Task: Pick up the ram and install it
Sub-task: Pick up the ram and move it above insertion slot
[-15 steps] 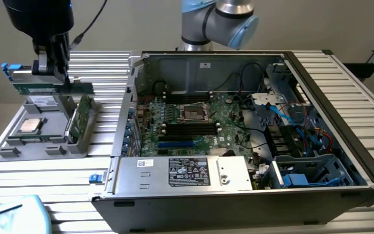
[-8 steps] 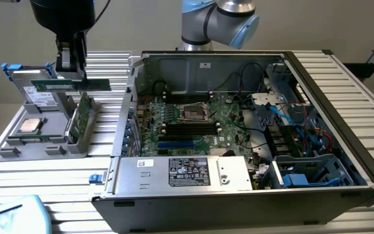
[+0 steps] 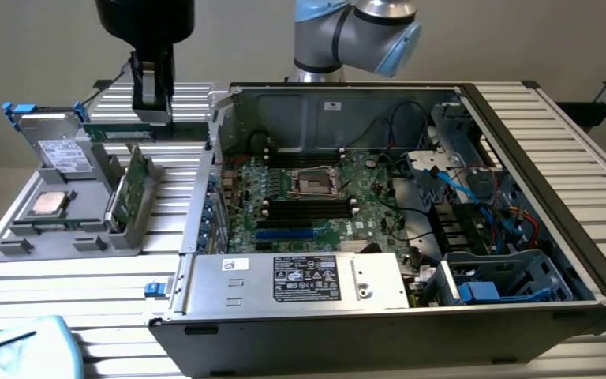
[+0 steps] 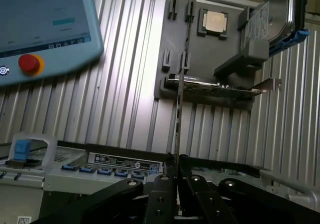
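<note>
The ram (image 3: 124,130) is a long green stick, held level by its top edge in my gripper (image 3: 152,117), which is shut on it. It hangs above the grey parts tray (image 3: 40,237), to the exterior view's left of the open computer case (image 3: 555,197). In the wrist view the ram (image 4: 181,108) appears edge-on as a thin line running out from between the closed black fingers (image 4: 165,184) of the gripper (image 4: 177,166). The motherboard (image 3: 372,197) lies in the case with long black slots (image 3: 303,208) beside the processor socket (image 3: 312,181).
The tray also holds a silver processor chip (image 3: 50,204), a hard drive (image 3: 59,150) and an upright green card (image 3: 135,185). A power supply (image 3: 297,280) fills the case's near side. A teach pendant (image 4: 45,23) with a red button lies near the table's corner.
</note>
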`<state>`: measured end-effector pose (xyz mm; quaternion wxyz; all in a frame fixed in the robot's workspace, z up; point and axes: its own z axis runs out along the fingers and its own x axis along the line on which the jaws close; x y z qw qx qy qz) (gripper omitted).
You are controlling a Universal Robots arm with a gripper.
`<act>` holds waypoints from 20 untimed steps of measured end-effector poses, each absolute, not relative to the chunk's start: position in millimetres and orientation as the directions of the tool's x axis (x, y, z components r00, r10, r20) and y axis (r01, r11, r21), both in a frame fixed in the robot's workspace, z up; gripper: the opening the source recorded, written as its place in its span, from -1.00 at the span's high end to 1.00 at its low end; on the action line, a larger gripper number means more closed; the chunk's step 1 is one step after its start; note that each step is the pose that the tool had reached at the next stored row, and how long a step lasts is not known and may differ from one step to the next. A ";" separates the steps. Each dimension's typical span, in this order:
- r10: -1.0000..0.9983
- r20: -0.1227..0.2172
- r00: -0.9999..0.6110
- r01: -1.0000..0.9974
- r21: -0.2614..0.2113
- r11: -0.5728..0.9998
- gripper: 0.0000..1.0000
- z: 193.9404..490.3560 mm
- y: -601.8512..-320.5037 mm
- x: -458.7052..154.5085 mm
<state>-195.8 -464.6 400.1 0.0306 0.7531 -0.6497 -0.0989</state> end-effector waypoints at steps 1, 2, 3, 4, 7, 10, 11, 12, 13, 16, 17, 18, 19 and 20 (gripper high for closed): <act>-0.984 -0.111 0.136 -0.973 0.174 -0.154 0.73 400.9 -464.8 -191.3; -0.984 -0.112 0.136 -0.973 0.174 -0.155 0.73 401.8 -465.0 -186.8; -0.984 -0.114 0.136 -0.973 0.174 -0.155 0.73 402.6 -465.2 -182.2; -0.984 -0.116 0.136 -0.973 0.174 -0.155 0.73 403.4 -465.4 -177.7; -0.983 -0.121 0.136 -0.973 0.173 -0.156 0.73 405.8 -465.9 -164.0; -0.983 -0.125 0.136 -0.973 0.172 -0.157 0.73 408.2 -466.5 -150.3; -0.983 -0.127 0.136 -0.973 0.172 -0.157 0.73 409.0 -466.7 -145.8; -0.982 -0.128 0.136 -0.973 0.172 -0.157 0.73 409.9 -466.9 -141.2; -0.982 -0.130 0.136 -0.973 0.171 -0.158 0.73 410.8 -467.1 -136.5; -0.982 -0.134 0.136 -0.973 0.171 -0.158 0.73 413.3 -467.8 -123.0; -0.981 -0.135 0.136 -0.973 0.170 -0.159 0.73 414.2 -468.0 -118.6; -0.981 -0.137 0.136 -0.973 0.170 -0.159 0.73 415.0 -468.1 -113.9; -0.981 -0.138 0.136 -0.973 0.170 -0.159 0.73 415.8 -468.4 -109.3; -0.981 -0.139 0.136 -0.973 0.170 -0.159 0.73 416.6 -468.6 -104.8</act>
